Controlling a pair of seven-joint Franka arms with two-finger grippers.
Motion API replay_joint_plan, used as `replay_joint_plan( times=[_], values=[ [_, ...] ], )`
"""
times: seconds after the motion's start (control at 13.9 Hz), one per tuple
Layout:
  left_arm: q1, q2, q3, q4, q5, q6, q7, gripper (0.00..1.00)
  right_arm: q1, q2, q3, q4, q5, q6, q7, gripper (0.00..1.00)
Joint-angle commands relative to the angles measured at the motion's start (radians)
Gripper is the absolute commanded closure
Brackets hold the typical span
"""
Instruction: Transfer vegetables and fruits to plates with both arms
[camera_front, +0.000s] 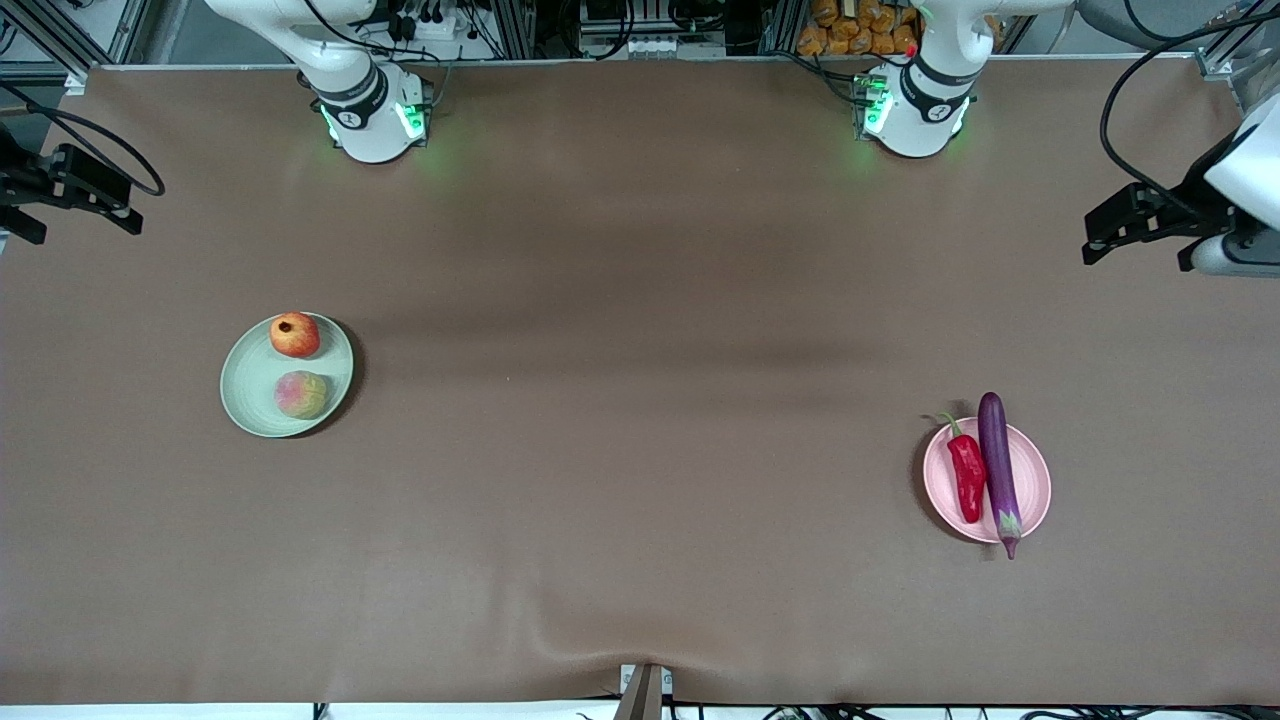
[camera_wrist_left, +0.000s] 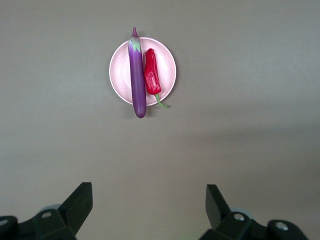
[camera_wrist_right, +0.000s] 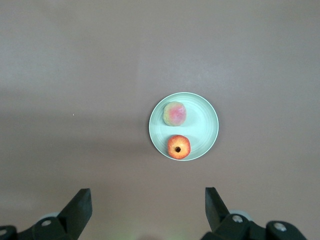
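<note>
We see both arms cut off at frame edges. Left hand (camera_wrist_left: 148, 210) and right hand (camera_wrist_right: 148, 210) open, empty, high over table (camera_front: 640, 450). Eggplant (camera_front: 998, 470), chili (camera_front: 967, 475) on pink plate (camera_front: 1035, 490); pomegranate (camera_front: 295, 335), peach (camera_front: 301, 394) on green plate (camera_front: 245, 385).

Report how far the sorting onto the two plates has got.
Done: the pomegranate and peach lie on the green plate; the chili pepper and eggplant lie on the pink plate, the eggplant overhanging its rim at both ends. In hand: nothing. The left claw and right claw are open and empty, each high over the bare table. Left: nothing visible to move.
</note>
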Motion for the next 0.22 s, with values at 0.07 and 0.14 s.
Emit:
replay_joint_plan(
  times=[0.07, 0.14],
  values=[
    [-0.006, 0.007, -0.006, 0.028, 0.056, -0.009, -0.011, 0.0, -0.005, 0.008, 0.004, 0.019, 0.0, -0.017, -0.014, 0.0],
    [-0.004, 0.005, -0.004, 0.028, 0.057, -0.009, -0.007, 0.0, -0.005, 0.008, 0.004, 0.019, 0.0, -0.017, -0.014, 0.0]
  ],
)
